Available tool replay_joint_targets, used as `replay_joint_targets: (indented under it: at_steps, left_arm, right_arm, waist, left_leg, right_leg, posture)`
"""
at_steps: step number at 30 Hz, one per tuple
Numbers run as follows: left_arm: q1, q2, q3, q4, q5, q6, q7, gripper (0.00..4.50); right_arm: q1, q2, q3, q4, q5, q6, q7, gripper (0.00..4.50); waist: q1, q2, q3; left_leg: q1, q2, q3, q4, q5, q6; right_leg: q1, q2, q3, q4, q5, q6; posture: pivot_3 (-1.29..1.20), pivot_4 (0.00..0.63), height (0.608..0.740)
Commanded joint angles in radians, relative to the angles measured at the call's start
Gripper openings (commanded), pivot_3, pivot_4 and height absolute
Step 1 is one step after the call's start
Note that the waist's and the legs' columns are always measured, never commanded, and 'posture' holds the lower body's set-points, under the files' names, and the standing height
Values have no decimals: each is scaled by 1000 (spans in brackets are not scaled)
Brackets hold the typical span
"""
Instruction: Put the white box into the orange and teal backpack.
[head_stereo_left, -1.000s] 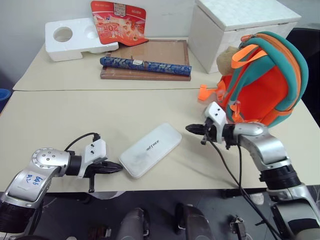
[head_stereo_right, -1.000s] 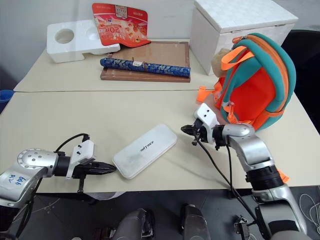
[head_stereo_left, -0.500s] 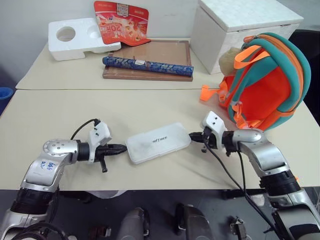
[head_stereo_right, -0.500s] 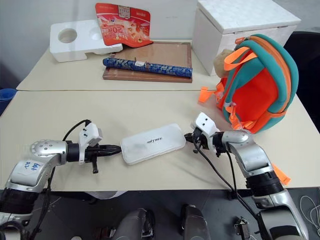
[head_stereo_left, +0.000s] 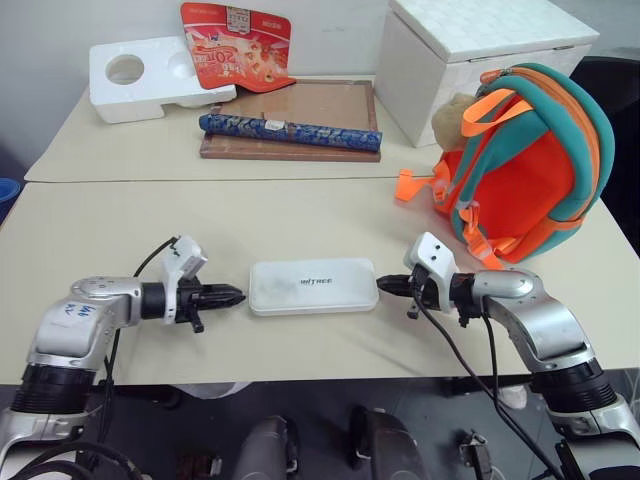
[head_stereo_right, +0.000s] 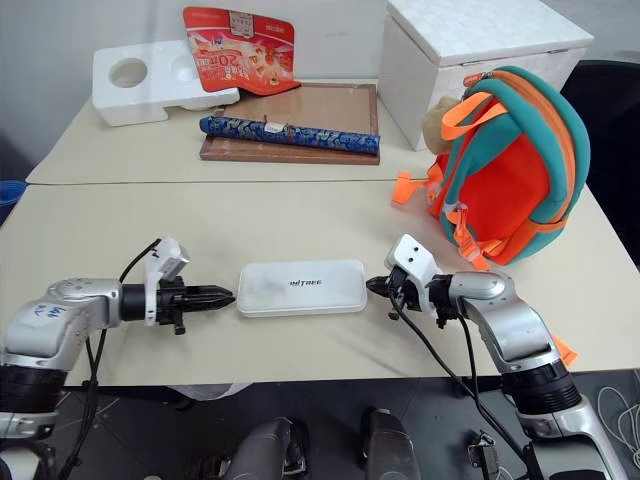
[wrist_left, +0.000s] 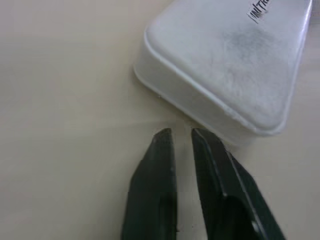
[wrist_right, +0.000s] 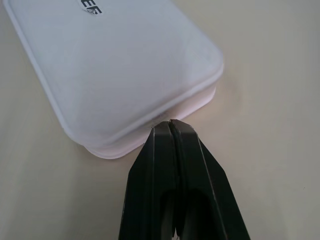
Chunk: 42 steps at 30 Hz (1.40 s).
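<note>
Here there is one white box (head_stereo_left: 313, 286), lying flat near the front edge of the beige table (head_stereo_left: 120, 230), and one orange and teal backpack (head_stereo_left: 530, 160) standing upright well apart at the right. The left gripper (head_stereo_left: 238, 295) has its fingers a little apart just beside one short end of the box. The right gripper (head_stereo_left: 381, 286), fingers pressed together, touches the other end, and bare tabletop lies between box and backpack.
</note>
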Motion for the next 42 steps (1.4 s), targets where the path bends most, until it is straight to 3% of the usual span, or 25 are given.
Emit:
replay_joint_targets:
  at_steps: [1,7,14,21,29,34,42]
  left_arm:
    - [-64,16,61,60,-96,188,-3,1820]
    - [-166,-53,87,181,-115,317,91,3654]
    - [-243,-100,56,267,-159,487,101,3654]
    - [-311,-251,-8,326,-131,524,173,3654]
    - [-334,-323,30,347,-172,619,198,3654]
    - [-322,-253,34,311,-165,637,188,3654]
    - [-267,-6,-73,256,-162,590,60,3654]
  right_arm:
    - [-20,-1,-21,7,3,-27,-3,0]
    - [-36,6,-13,32,3,-46,2,0]
    - [-86,22,0,90,-11,-67,8,0]
    - [-63,50,2,72,-13,-66,-8,0]
    - [-15,75,-6,48,-16,-63,-44,0]
    - [20,52,-30,15,-9,-54,-45,0]
    - [63,-36,-66,-30,-4,-54,6,0]
  waist:
    - [0,0,0]
    - [2,-1,0]
    - [0,-2,-1]
    - [9,-4,-2]
    - [16,-5,-3]
    - [14,-6,-3]
    - [-23,-6,-3]
  left_leg:
    - [0,0,0,0,0,0]
    - [0,-1,0,1,0,0]
    - [1,-1,2,1,0,0]
    - [2,-2,2,2,0,1]
    - [7,-3,4,2,0,1]
    - [9,-2,5,2,-1,0]
    - [12,2,8,-1,-3,-4]
  right_leg:
    - [0,0,0,0,0,0]
    - [1,0,1,1,0,0]
    - [0,1,1,2,0,0]
    - [2,0,3,1,1,1]
    - [6,-1,6,2,1,2]
    - [6,-1,8,2,1,2]
    - [4,0,11,2,-1,-1]
  posture:
    - [0,150,740]
    - [0,150,740]
    - [0,150,740]
    - [0,150,740]
    - [0,150,740]
    - [0,150,740]
    - [0,150,740]
